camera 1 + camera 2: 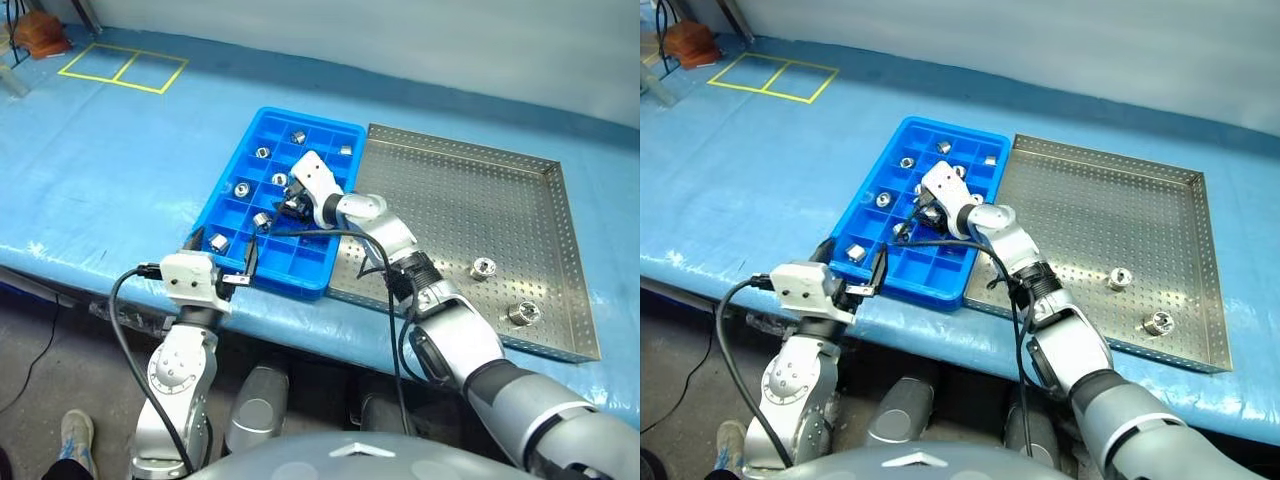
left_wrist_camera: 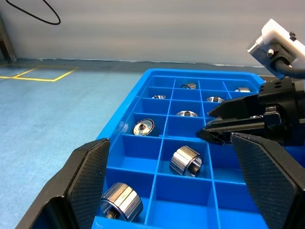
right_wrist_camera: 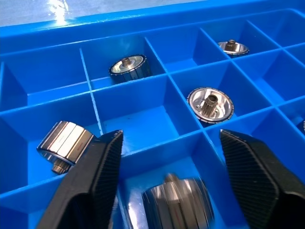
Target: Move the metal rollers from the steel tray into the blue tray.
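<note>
**My right jaws open over the blue tray, a roller just beneath them**

I stand at a worktop [image 1: 120, 150] covered in blue sheeting. On it sit a blue tray [image 1: 335, 130] of small square compartments and, touching its right side, a wider steel tray [image 1: 450, 190] of perforated metal.

My right gripper [image 1: 291, 203] reaches into the middle of the blue tray. Its jaws stand apart, gripping nothing. A metal roller [image 3: 178, 202] lies in the compartment right between them, slightly blurred, so I cannot say whether it has settled.

My left gripper [image 1: 220, 262] hovers at the tray's near edge, jaws wide apart and empty.

Several other rollers [image 1: 241, 188] rest in separate compartments of the blue tray. Two rollers [image 1: 484, 267] are on the steel tray, near its right front corner.
</note>
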Available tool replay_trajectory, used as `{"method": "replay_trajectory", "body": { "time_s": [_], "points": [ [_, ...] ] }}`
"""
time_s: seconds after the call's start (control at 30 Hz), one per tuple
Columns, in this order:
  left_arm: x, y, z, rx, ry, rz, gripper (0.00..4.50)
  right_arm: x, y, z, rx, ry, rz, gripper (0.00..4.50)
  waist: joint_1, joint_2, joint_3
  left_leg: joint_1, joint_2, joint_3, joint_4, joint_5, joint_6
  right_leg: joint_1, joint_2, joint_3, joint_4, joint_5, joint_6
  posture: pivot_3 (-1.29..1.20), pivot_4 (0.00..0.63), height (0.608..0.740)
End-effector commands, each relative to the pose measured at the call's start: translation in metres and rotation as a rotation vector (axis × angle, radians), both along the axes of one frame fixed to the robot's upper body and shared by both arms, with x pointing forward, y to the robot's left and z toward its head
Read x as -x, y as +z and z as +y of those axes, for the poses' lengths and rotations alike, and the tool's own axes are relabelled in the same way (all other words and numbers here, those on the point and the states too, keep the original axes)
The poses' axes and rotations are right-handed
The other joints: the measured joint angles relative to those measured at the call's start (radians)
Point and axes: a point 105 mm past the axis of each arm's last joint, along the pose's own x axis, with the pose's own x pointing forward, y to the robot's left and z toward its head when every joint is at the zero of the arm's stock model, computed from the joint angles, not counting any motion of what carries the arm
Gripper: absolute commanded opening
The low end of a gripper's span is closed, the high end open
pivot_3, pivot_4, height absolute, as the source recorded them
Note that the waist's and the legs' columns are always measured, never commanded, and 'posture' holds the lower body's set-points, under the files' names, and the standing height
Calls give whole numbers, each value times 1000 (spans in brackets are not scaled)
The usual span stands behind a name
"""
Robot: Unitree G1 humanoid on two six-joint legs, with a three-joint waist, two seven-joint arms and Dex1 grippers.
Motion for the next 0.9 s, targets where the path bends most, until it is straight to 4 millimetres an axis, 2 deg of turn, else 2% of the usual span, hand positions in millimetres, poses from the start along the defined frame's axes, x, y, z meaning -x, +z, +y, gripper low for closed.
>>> {"method": "replay_trajectory", "body": {
  "time_s": [0.03,0.13,0.23,0.27,0.37,0.43,0.6,0.77,0.9],
  "points": [
    [-1,17,-7,10,-46,-66,4500,5,21,-6,-124,21,-44,3948,0,0,0,0,0,0,0,0,0,0,0,0,0,0,0,392,150,740],
    [-5,21,-13,8,-81,-83,4500,8,32,-22,-210,1,-38,3948,-1,0,0,-1,0,-1,0,0,0,0,0,-1,0,0,0,364,150,740],
    [-11,23,-22,13,-132,-95,4500,7,37,-50,-201,-81,-67,3948,-3,0,0,-1,0,-1,1,0,0,0,0,-1,0,0,0,300,150,740],
    [-14,22,-28,18,-165,-93,4500,8,40,-66,-186,-117,-81,3948,-7,0,0,-1,0,-2,1,0,0,0,0,-1,0,0,0,283,150,740],
    [-18,20,-37,16,-223,-86,4500,14,43,-95,-146,-182,-107,3948,-19,1,0,-1,-1,-1,3,0,0,1,-1,-1,-1,0,0,227,150,740],
    [-22,17,-45,-19,-269,-83,4500,21,39,-120,-114,-253,-95,3948,-44,1,0,-2,-1,-1,3,0,0,2,-1,-1,-1,0,0,177,150,740],
    [-28,13,-58,-59,-338,-84,4500,38,21,-158,-94,-418,-25,3948,-113,2,0,-2,0,-1,3,0,0,2,-1,-1,-1,1,-1,116,150,740],
    [-29,12,-63,-62,-369,-81,4500,50,5,-179,-46,-506,35,3948,-177,2,-1,0,0,-1,3,0,0,2,-1,0,1,1,-1,87,150,740],
    [-29,8,-67,-61,-385,-71,4500,53,-9,-190,2,-548,87,3948,-199,2,-1,6,0,-1,4,0,1,9,-1,0,0,0,1,73,150,740]
  ]
}}
